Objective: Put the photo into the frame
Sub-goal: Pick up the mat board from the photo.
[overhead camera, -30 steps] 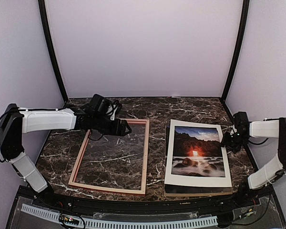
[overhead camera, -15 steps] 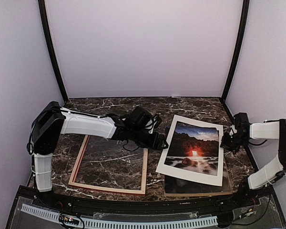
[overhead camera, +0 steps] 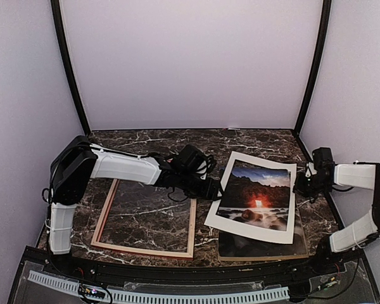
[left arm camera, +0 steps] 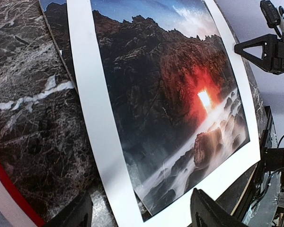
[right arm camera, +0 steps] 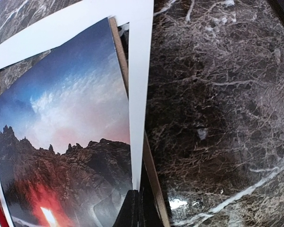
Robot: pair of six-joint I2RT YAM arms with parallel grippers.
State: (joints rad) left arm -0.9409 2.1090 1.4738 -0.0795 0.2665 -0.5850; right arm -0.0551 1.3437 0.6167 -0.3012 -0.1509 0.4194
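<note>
marble tabletop [overhead camera: 253, 142] carries the frame [overhead camera: 142, 249] on its left half, lying flat with the pale wood back up and bare marble showing inside its rails. the photo [overhead camera: 258, 193] is on the right half, showing through the window of a white mat [overhead camera: 248, 232]. both sit skewed over a brown backing board [right arm camera: 156, 189], with the mat's near-left corner jutting toward the frame. the left gripper [overhead camera: 214, 189] is released, its fingers spread, and in the wrist view that corner lies between them. the right gripper [right arm camera: 135, 208] is clenched tight at the mat's right edge, just beside the board's rim; whether it pinches the sheet i cannot tell.
</note>
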